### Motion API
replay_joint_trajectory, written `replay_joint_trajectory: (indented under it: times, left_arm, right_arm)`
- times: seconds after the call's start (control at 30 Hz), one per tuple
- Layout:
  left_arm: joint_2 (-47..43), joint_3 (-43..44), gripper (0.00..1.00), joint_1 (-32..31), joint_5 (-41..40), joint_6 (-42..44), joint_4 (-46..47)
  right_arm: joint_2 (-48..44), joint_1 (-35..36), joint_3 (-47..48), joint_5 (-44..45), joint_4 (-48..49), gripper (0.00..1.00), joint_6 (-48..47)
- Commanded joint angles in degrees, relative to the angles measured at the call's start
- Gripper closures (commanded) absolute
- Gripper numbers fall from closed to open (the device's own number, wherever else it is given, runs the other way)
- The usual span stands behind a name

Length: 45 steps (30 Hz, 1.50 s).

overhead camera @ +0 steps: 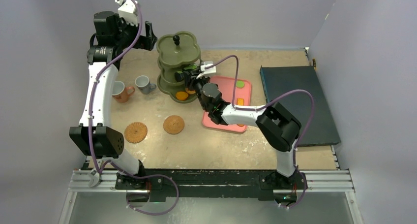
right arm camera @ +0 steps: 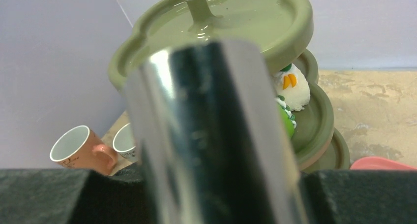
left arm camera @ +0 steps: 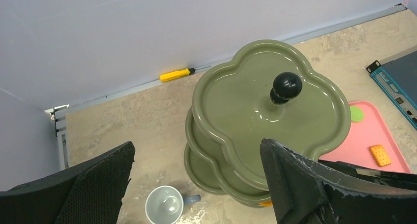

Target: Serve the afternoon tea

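The olive three-tier stand (overhead camera: 178, 47) stands at the back centre, its top tier bare in the left wrist view (left arm camera: 255, 101). My right gripper (overhead camera: 191, 77) is shut on shiny tongs (right arm camera: 211, 135) at the stand's middle tier (right arm camera: 314, 120), where a white pastry (right arm camera: 293, 86) and a green pastry (right arm camera: 286, 121) sit. An orange pastry (overhead camera: 182, 95) lies on the bottom tier. My left gripper (overhead camera: 143, 39) is open and empty, high to the left of the stand. The terracotta cup (overhead camera: 119, 91) and grey-blue cup (overhead camera: 143, 83) stand left of the stand. Two brown coasters (overhead camera: 135, 132) (overhead camera: 173, 124) lie in front.
The pink tray (overhead camera: 223, 83) right of the stand holds a green pastry (overhead camera: 240, 84) and an orange biscuit (overhead camera: 240, 102). A dark blue box (overhead camera: 297, 101) lies at the right. A yellow screwdriver (left arm camera: 174, 75) lies against the back wall.
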Motion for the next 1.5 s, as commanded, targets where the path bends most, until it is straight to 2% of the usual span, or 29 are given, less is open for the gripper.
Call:
replay_joint_trajectory:
  times: [0.0, 0.17, 0.6, 0.73, 0.87, 1.1, 1.47]
  left_arm:
    - [-2.58, -0.38, 0.01, 0.86, 0.3, 1.25, 0.82]
    - [-2.65, -0.64, 0.01, 0.95, 0.72, 0.67, 1.18]
    - [-3.11, -0.6, 0.01, 0.97, 0.94, 0.09, 1.43]
    - [-3.09, -0.54, 0.01, 1.02, 1.25, -0.71, 1.65]
    - [-3.15, -0.15, 0.01, 0.99, 0.7, -0.15, 1.45]
    - [-2.51, -0.11, 0.01, 1.04, 0.99, -0.53, 1.49]
    - [-2.6, -0.42, 0.01, 1.03, 0.04, 0.32, 1.19]
  right_arm:
    - [-0.84, 0.89, 2.95, 1.95, 4.02, 0.59, -1.0]
    - [-2.78, 1.21, 1.91, 1.47, 3.94, 0.52, -2.78]
    - [-11.43, 1.33, -5.48, 1.17, 2.6, 0.47, -4.81]
    - [-9.26, 1.36, -2.87, 0.14, 1.64, 0.48, -4.25]
    - [-10.76, 1.35, -4.09, -0.26, 1.55, 0.49, -4.46]
    - [-10.31, 1.47, -6.3, -1.31, 1.15, 0.57, -3.2]
    - [-4.95, 1.57, -1.02, -2.12, 1.72, 0.65, -3.17]
